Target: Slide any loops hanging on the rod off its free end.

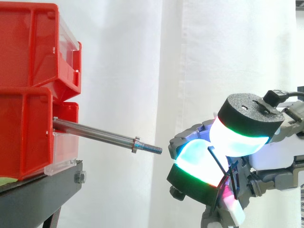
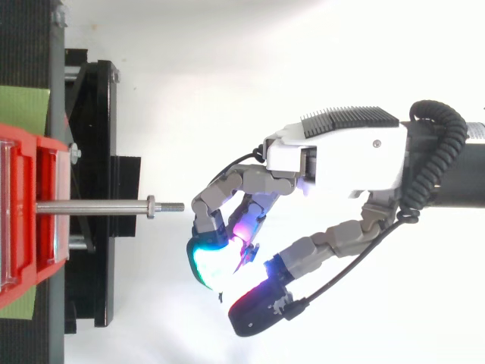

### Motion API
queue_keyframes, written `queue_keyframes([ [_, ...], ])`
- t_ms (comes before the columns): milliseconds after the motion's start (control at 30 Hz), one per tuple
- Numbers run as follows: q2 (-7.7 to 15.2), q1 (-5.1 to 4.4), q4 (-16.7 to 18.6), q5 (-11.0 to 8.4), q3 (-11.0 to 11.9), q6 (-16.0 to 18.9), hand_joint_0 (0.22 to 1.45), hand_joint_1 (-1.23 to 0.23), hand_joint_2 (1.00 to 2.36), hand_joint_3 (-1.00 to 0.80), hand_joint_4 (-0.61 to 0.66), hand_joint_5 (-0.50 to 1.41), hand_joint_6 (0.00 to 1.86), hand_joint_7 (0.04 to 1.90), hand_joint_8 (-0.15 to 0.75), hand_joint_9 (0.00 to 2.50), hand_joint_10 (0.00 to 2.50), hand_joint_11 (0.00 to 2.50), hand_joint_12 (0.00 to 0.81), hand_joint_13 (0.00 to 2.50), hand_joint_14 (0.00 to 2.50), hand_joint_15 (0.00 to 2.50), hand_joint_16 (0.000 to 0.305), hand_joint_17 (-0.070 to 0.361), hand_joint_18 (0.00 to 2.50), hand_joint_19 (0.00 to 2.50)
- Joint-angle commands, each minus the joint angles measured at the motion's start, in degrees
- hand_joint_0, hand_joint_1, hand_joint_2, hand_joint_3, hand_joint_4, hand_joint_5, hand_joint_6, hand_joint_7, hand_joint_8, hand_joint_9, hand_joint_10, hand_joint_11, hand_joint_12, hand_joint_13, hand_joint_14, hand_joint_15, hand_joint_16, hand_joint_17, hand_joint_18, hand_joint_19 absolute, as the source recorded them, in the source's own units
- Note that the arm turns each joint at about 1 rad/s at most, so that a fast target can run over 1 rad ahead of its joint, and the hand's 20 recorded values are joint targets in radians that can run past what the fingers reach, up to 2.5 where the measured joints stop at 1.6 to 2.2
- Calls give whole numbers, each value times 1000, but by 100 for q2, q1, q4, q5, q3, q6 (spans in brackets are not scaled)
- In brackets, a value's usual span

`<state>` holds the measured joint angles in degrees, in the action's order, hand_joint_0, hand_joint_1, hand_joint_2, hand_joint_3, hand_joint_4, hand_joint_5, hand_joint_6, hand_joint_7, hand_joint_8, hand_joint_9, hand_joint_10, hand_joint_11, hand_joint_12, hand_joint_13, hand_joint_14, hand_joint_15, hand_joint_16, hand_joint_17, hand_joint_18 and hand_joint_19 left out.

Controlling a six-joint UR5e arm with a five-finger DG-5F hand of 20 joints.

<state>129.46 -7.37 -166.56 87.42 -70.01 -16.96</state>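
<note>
Hand: the hand point(image 2: 341, 155) reaches in from the side opposite the bins, its fingers curled inward and the thumb swung round to meet them.
Fingertips: the glowing pads point(image 1: 192, 159) are bunched close together, showing cyan, green and a touch of magenta.
Grasp: from where I stand, it looks closed in a pinch on a thin dark-blue loop point(image 1: 223, 166), whose strands cross between the pads and trail down toward the palm.
Loop: it sits inside the hand's grasp, apart from the rod and past its free end.
Rod: the steel rod point(image 1: 95, 130) lies in front of the fingertips and points its threaded tip at them. A small gap separates them, and the tip is a little higher than the lowest pad.
Nut: a nut point(image 1: 136, 145) sits on the rod just behind the thread, on the side away from the hand.
Offset: seen from above, the curled fingertips lie to one side of the rod's line, not straight in front of it.
Bins: the red bins point(image 1: 28, 128) hold the rod's far end, well beyond the fingertips.
Stand: the black stand point(image 1: 38, 194) carries the bins, below and beyond the hand.
Backdrop: a white curtain point(image 1: 123, 71) hangs behind it all.
</note>
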Motion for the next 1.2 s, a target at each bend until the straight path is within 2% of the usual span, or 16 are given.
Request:
queue_keyframes([
  [0,0,-10,-8,-6,-3,8,598,-721,1019,-217,179,-128,894,1228,327,988,16,497,381,841,13,331,48,107,785,470],
  [200,0,-37,-78,-6,-3,44,573,-661,1017,-186,183,-113,891,1269,339,1017,14,478,397,837,12,335,52,118,793,490],
  [367,0,-63,-122,-50,-3,123,570,-643,1012,-162,139,-99,885,1268,359,1074,13,441,418,859,13,326,59,133,837,480],
  [467,0,-72,-175,-103,-3,211,580,-642,1012,-196,151,-105,878,1249,378,1280,17,531,421,906,11,323,58,131,844,468],
  [533,0,-89,-263,-182,5,378,583,-645,1013,-214,152,-112,876,1250,374,1305,19,574,413,909,11,329,56,127,833,470],
  [633,0,-98,-307,-235,5,430,588,-644,1016,-263,128,-132,878,1249,353,1310,21,649,380,905,13,344,50,112,795,498],
  [767,-9,-124,-412,-481,-3,641,599,-633,1015,-302,124,-145,884,1208,351,1394,23,794,377,958,15,368,49,111,804,500],
  [867,0,-142,-412,-569,5,738,604,-624,1016,-321,118,-151,887,1188,350,1464,24,894,379,972,14,374,49,111,813,498],
  [1167,0,-151,-421,-577,5,729,606,-623,1015,-313,106,-151,889,1168,327,1150,20,759,376,928,13,360,49,111,806,478],
])
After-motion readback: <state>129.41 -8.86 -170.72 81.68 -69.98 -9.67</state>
